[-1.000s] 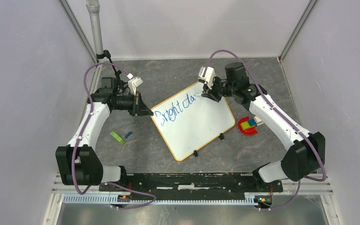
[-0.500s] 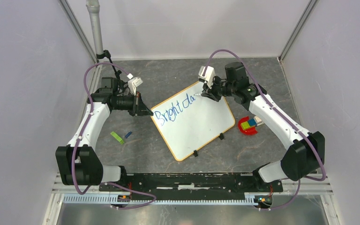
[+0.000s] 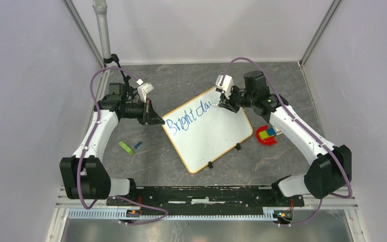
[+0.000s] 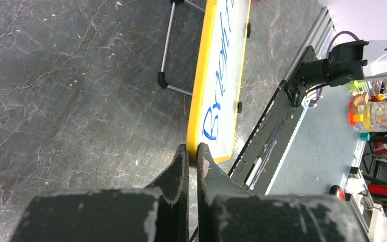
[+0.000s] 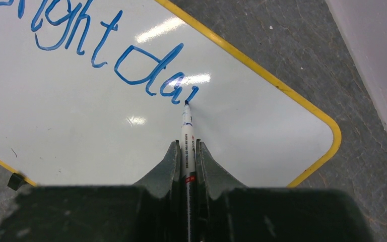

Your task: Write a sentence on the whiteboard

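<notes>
The left tool [image 4: 192, 151] was pinched almost closed on the yellow-framed corner of the whiteboard [image 3: 211, 141], which sat skewed at mid-counter [image 3: 146, 166] between the two arms. Across the board's upper part, the sentence [image 5: 106, 50] read "Bright da" in blue, with the first stroke of another letter begun. Everything below it was blank. Further right, the right tool [image 5: 187, 147] was clamped tight on a marker [image 5: 187, 133], tip touching the board just past the "a". I judged the work under halfway – one word done, the second unfinished, and any closing words not yet written.
</notes>
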Tool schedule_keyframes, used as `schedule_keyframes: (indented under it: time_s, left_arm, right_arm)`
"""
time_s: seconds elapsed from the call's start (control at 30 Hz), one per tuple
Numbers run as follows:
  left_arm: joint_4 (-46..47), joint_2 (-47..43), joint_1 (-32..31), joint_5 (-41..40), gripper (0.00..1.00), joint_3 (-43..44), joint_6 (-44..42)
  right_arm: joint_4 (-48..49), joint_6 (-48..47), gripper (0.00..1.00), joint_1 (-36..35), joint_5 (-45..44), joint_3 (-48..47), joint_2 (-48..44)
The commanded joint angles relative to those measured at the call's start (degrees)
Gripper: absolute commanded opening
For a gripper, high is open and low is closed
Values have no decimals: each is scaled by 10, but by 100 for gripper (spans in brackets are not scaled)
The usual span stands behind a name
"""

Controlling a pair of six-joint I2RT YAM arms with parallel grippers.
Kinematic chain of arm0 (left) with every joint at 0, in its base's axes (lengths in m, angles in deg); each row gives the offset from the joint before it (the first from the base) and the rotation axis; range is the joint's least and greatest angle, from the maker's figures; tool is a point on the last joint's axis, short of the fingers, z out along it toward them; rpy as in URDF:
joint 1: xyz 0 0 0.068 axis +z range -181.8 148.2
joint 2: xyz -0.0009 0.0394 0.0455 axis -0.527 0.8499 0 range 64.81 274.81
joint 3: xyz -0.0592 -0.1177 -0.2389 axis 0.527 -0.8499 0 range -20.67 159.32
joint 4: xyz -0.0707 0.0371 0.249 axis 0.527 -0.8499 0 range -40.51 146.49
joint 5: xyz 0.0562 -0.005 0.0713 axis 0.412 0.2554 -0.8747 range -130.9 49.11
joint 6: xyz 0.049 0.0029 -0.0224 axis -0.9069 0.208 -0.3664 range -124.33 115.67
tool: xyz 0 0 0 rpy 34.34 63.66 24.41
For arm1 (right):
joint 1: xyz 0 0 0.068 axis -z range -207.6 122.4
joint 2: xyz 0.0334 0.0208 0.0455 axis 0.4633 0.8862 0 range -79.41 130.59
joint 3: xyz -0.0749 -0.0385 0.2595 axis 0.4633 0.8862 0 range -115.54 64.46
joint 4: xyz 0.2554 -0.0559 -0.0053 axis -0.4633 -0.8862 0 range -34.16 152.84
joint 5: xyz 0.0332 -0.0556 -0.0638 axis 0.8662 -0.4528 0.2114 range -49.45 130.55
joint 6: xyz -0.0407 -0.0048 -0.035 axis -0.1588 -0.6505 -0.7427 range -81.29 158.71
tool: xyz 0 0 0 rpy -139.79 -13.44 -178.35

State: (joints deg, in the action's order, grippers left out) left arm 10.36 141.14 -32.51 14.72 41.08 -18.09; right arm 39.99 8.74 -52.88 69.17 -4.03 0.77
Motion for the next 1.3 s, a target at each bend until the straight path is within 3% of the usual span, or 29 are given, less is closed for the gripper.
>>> schedule_keyframes:
  time_s: [0.0,0.6,1.27]
  left_arm:
    - [-12,-4,-12,-16,2,0,-58]
    - [-12,-3,-12,-21,3,0,-59]
    - [-12,-2,-13,-17,2,3,-58]
  right_arm:
    - [-10,-14,0,4,-11,2,-9]
    - [5,-3,0,16,-27,-83,43]
    - [-32,-26,0,15,-6,16,-19]
